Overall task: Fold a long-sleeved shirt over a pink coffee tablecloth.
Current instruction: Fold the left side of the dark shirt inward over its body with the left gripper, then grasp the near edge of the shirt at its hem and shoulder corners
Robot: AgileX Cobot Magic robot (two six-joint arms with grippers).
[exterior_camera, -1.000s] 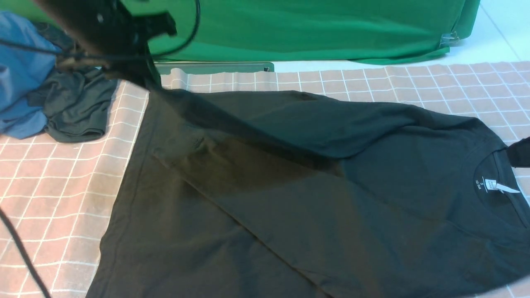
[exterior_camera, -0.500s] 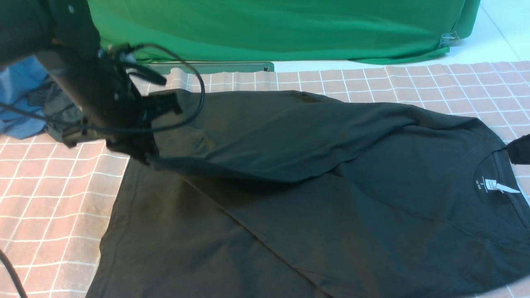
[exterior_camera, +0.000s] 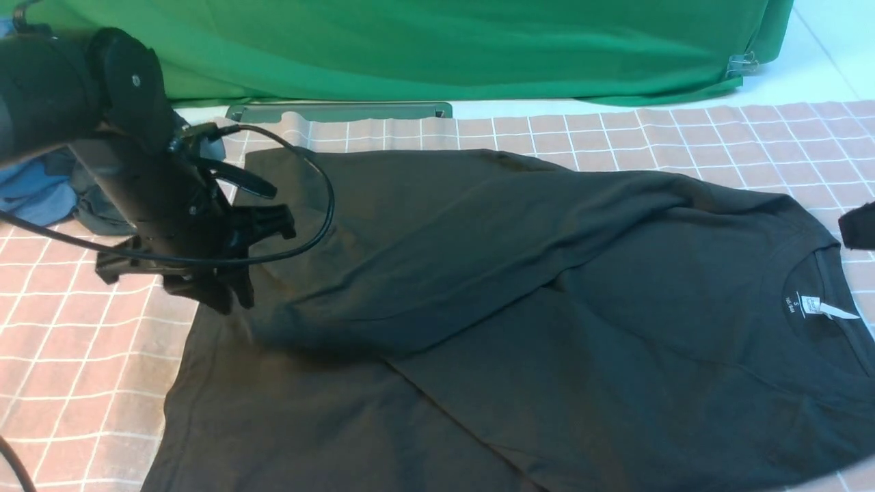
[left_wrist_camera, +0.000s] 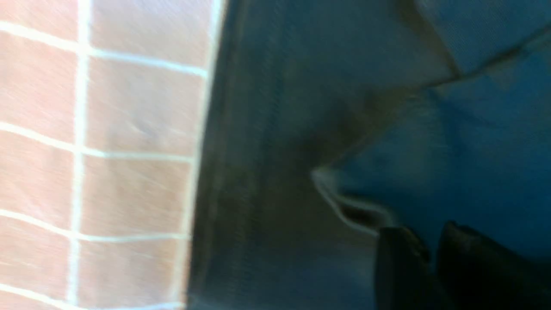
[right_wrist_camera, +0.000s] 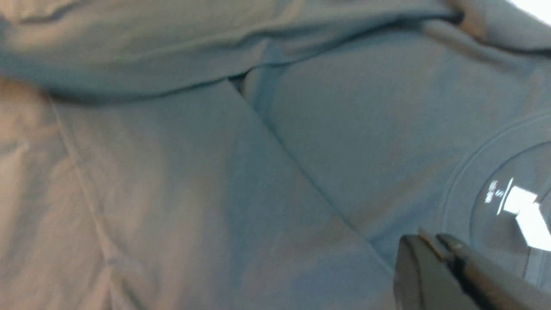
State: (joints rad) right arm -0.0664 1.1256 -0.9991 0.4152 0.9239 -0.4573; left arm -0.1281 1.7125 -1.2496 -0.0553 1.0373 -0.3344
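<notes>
The black shirt (exterior_camera: 649,307) lies wide on the pink tablecloth (exterior_camera: 75,328). One sleeve (exterior_camera: 437,239) is laid across the body; the remaining folding is left. The left tool (exterior_camera: 236,304) stands slightly open above it, and the right tool (right_wrist_camera: 434,254) is closed narrow, apparently empty.

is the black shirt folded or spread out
Partly folded: the black shirt lies mostly spread on the pink tablecloth, but its far side is doubled back across the body, the fold's edge crossing diagonally.
</notes>
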